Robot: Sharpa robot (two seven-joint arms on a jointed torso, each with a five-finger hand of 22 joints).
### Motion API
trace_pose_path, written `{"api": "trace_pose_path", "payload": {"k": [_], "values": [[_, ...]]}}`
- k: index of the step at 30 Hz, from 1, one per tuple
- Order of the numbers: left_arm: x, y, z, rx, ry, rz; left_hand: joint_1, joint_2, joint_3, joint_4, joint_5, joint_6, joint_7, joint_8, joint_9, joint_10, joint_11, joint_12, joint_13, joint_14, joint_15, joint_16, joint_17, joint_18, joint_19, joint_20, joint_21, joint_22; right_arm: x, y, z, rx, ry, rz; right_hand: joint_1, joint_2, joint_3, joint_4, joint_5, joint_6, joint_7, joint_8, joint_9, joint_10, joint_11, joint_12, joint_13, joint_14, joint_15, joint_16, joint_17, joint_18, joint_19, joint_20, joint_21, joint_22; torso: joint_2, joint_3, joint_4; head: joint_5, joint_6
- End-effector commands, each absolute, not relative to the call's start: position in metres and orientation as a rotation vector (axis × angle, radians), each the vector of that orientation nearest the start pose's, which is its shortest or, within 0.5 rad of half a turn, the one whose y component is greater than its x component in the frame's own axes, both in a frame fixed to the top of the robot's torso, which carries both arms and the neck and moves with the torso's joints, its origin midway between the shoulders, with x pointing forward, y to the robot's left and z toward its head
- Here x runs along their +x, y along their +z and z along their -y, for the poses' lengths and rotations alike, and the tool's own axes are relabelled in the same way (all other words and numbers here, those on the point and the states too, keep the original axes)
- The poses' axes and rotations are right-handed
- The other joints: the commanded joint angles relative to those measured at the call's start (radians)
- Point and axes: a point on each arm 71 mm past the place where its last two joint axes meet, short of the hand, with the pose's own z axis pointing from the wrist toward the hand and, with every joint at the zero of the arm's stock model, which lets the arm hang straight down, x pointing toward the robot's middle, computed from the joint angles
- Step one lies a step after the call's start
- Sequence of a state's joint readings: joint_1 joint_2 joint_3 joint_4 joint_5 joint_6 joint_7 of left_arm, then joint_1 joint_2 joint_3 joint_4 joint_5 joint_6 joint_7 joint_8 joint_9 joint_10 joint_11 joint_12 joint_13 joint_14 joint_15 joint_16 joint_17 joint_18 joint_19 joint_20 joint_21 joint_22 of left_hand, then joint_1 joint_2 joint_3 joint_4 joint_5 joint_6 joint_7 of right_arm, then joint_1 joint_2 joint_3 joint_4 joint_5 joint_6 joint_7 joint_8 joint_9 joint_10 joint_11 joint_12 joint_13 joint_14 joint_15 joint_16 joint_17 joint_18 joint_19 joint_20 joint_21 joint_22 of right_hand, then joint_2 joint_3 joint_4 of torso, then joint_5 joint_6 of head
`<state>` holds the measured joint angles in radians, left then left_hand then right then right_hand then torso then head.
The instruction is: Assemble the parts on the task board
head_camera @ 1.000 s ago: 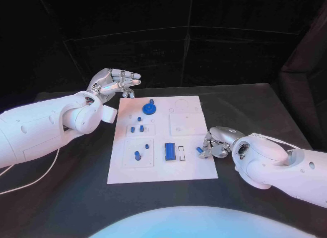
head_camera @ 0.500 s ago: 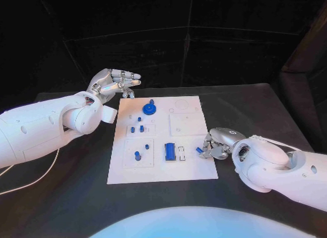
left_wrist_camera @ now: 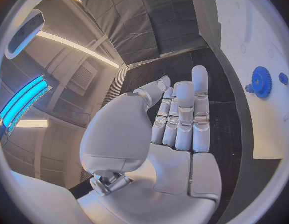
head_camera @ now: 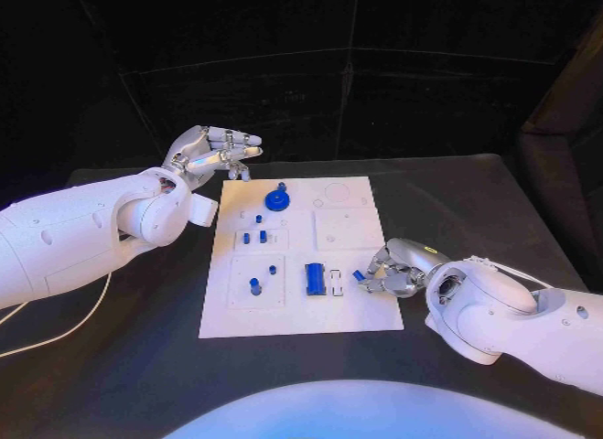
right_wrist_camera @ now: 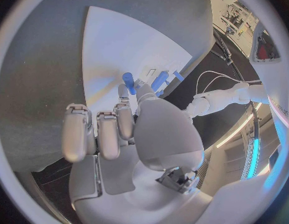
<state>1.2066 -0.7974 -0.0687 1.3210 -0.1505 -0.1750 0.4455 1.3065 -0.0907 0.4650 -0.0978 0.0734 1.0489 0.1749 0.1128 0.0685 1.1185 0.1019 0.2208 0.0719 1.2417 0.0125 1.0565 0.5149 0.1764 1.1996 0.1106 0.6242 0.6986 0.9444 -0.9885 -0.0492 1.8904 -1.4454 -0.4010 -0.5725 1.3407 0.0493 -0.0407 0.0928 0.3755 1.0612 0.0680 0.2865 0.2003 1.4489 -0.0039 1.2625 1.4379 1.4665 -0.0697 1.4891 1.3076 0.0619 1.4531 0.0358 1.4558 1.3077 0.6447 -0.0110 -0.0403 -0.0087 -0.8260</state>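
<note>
The white task board [head_camera: 360, 311] lies in the middle of the black table. On it are a blue gear [head_camera: 276, 198], several small blue pegs [head_camera: 253, 285] and an upright blue block [head_camera: 313, 279]. My right hand [head_camera: 391, 274] sits at the board's right edge, beside the block, and pinches a small blue peg [head_camera: 360, 274] between thumb and a finger. In the right wrist view the peg [right_wrist_camera: 129, 82] sticks out past the fingertips [right_wrist_camera: 122, 92] over the board [right_wrist_camera: 119, 40]. My left hand [head_camera: 216, 151] hovers off the board's far left corner, fingers extended, holding nothing. The left wrist view shows the gear [left_wrist_camera: 261, 81].
Black table [head_camera: 103, 366] surrounds the board on all sides. A thin white cable [head_camera: 50, 340] trails across the table below my left arm. A white slot frame [head_camera: 336, 279] stands right of the blue block.
My right hand has shifted slightly left and nearer to me along the board's right edge, still pinching the blue peg. The left hand has stayed put.
</note>
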Motion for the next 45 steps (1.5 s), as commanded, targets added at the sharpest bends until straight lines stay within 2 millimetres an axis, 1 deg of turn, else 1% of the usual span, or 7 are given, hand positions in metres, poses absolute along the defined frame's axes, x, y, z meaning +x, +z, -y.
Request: {"api": "trace_pose_path", "payload": {"k": [1,11,13,15,25,30,45], "values": [[0.519,-0.19,-0.238,-0.916,-1.524,-1.447,-0.002,0.008,-0.006,-0.002,0.0,-0.002,0.003,0.003,-0.001,-0.005,0.0,0.005,-0.001,-0.006,0.002,-0.003,-0.001,0.007,-0.007,0.003,-0.004,-0.001,0.363,-0.264,0.188,0.326,0.578,-1.991,-0.014,-0.009,0.006,0.005,0.007,0.004,0.002,-0.005,-0.002,0.024,-0.007,0.004,-0.089,0.071,-0.007,0.004,0.083,-0.013,0.006,-0.001,0.005,0.038,0.0,0.0003,-0.0003,0.002,0.0],[0.518,-0.19,-0.238,-0.915,-1.527,-1.448,-0.002,0.007,-0.007,-0.003,0.0,-0.003,0.002,0.003,-0.001,-0.006,0.0,0.005,-0.001,-0.006,0.002,-0.003,-0.002,0.007,-0.007,0.003,-0.005,-0.001,0.365,-0.27,0.177,0.365,0.608,-2.048,-0.047,-0.026,0.016,0.028,0.01,0.01,0.004,-0.016,0.0,0.025,-0.005,0.005,-0.085,0.072,-0.005,0.005,0.085,-0.013,0.006,0.0,0.005,0.039,0.0,-0.0005,-0.0013,0.004,0.0],[0.518,-0.19,-0.238,-0.915,-1.527,-1.448,-0.002,0.007,-0.007,-0.003,0.0,-0.003,0.002,0.003,-0.001,-0.006,0.0,0.005,-0.001,-0.006,0.002,-0.003,-0.002,0.007,-0.007,0.003,-0.005,-0.001,0.366,-0.272,0.174,0.368,0.615,-2.062,-0.075,-0.033,0.012,0.049,0.061,0.012,0.005,-0.021,0.001,0.026,-0.004,0.004,-0.085,0.071,-0.004,0.004,0.085,-0.013,0.006,0.001,0.005,0.04,0.0,-0.0009,-0.0014,0.003,-0.001],[0.518,-0.19,-0.238,-0.915,-1.527,-1.448,-0.002,0.007,-0.007,-0.003,0.0,-0.003,0.002,0.003,-0.001,-0.006,0.0,0.005,-0.001,-0.006,0.002,-0.003,-0.002,0.007,-0.007,0.003,-0.005,-0.001,0.366,-0.273,0.17,0.369,0.624,-2.069,-0.08,-0.035,0.011,0.054,0.071,0.014,0.005,-0.023,0.002,0.026,-0.004,0.005,-0.084,0.071,-0.004,0.005,0.085,-0.013,0.006,0.002,0.005,0.04,0.0,-0.0002,-0.0017,0.006,-0.001],[0.518,-0.19,-0.238,-0.915,-1.528,-1.448,-0.002,0.006,-0.007,-0.003,0.0,-0.003,0.002,0.003,-0.001,-0.006,0.0,0.005,-0.001,-0.007,0.002,-0.004,-0.002,0.007,-0.007,0.003,-0.005,-0.001,0.37,-0.275,0.16,0.368,0.624,-2.065,-0.097,-0.043,0.006,0.069,0.046,0.019,0.005,-0.028,0.007,0.027,-0.003,0.003,-0.084,0.072,-0.003,0.005,0.086,-0.013,0.006,0.002,0.005,0.04,0.0,0.0001,-0.0014,0.011,-0.001],[0.518,-0.19,-0.238,-0.915,-1.53,-1.45,-0.005,0.007,-0.009,-0.001,0.0,-0.003,0.003,0.003,-0.001,-0.007,0.001,0.006,-0.001,-0.007,0.003,-0.003,-0.002,0.006,-0.008,0.003,-0.006,-0.002,0.371,-0.276,0.158,0.362,0.621,-2.067,-0.113,-0.043,-0.001,0.085,0.014,0.023,0.005,-0.03,0.011,0.027,-0.003,-0.002,-0.086,0.071,-0.003,0.005,0.085,-0.013,0.006,0.003,0.005,0.04,0.001,0.0005,-0.0015,0.004,-0.001],[0.518,-0.19,-0.238,-0.916,-1.528,-1.452,-0.006,0.008,-0.009,0.001,0.0,-0.004,0.003,0.003,-0.001,-0.007,0.001,0.006,-0.001,-0.008,0.003,-0.004,-0.003,0.006,-0.008,0.003,-0.007,-0.003,0.372,-0.277,0.154,0.317,0.592,-2.071,-0.104,-0.04,-0.009,0.091,0.013,0.052,-0.007,-0.019,0.028,0.03,-0.012,0.002,-0.08,0.071,-0.009,0.005,0.086,-0.012,0.006,-0.001,0.004,0.041,0.0,0.0007,-0.0018,0.006,-0.002]]}}
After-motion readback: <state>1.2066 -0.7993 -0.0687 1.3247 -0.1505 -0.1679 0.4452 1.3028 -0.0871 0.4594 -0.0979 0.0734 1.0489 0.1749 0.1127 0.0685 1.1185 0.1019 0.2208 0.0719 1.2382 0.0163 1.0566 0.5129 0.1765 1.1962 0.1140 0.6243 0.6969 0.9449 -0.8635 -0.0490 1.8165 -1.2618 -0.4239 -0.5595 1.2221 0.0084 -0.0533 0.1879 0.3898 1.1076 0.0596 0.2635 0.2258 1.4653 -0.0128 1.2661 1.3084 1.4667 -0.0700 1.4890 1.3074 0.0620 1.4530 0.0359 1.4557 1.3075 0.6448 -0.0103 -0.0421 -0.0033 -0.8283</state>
